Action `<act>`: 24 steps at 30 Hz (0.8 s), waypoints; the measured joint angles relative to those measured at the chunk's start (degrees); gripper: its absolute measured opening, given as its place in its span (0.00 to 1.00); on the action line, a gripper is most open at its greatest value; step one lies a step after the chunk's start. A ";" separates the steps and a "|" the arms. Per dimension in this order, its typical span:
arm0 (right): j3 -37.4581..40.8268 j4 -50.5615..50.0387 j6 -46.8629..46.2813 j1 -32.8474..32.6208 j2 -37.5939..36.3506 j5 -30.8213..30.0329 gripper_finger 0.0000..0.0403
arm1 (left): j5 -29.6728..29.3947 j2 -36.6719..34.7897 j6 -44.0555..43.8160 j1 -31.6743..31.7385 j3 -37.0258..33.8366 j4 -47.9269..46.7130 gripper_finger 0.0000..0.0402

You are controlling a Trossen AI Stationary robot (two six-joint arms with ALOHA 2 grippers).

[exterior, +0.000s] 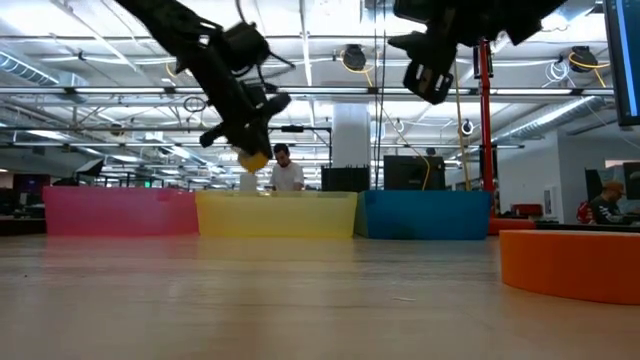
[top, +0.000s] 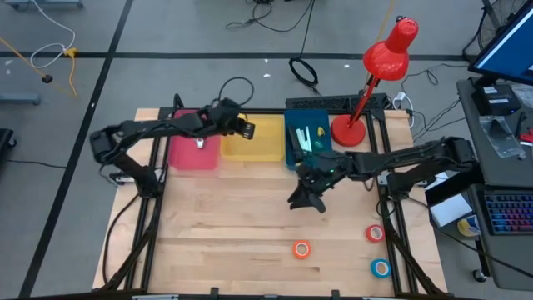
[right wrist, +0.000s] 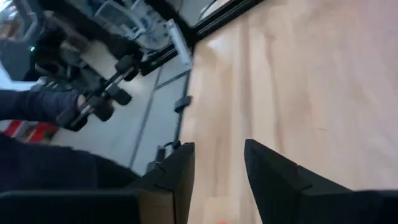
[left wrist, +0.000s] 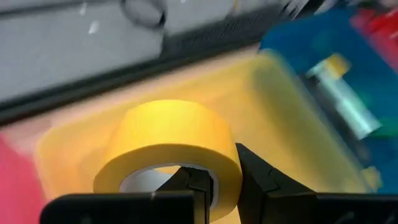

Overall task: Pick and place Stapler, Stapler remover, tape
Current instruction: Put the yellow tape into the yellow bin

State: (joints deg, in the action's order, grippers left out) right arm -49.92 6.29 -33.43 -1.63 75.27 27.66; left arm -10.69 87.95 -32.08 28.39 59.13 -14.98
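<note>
Yellow tape roll [left wrist: 171, 146], no readable label

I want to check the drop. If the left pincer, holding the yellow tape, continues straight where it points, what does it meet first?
Most likely the yellow bin. The left pincer grips the yellow tape above it, though depth is hard to judge.
</note>
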 joint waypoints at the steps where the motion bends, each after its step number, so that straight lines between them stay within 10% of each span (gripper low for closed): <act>1: 0.89 -0.29 -0.06 0.02 -1.23 -0.84 0.32 | 0.26 2.03 -0.04 0.16 1.84 -2.39 0.09; 24: 22.71 27.35 -7.58 0.28 -19.07 -2.34 0.32 | 6.44 26.14 -7.54 5.59 19.18 -22.57 0.09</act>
State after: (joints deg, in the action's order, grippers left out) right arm -27.21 33.64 -41.01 -1.34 56.20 25.32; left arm -4.25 114.09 -39.62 33.98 78.31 -37.55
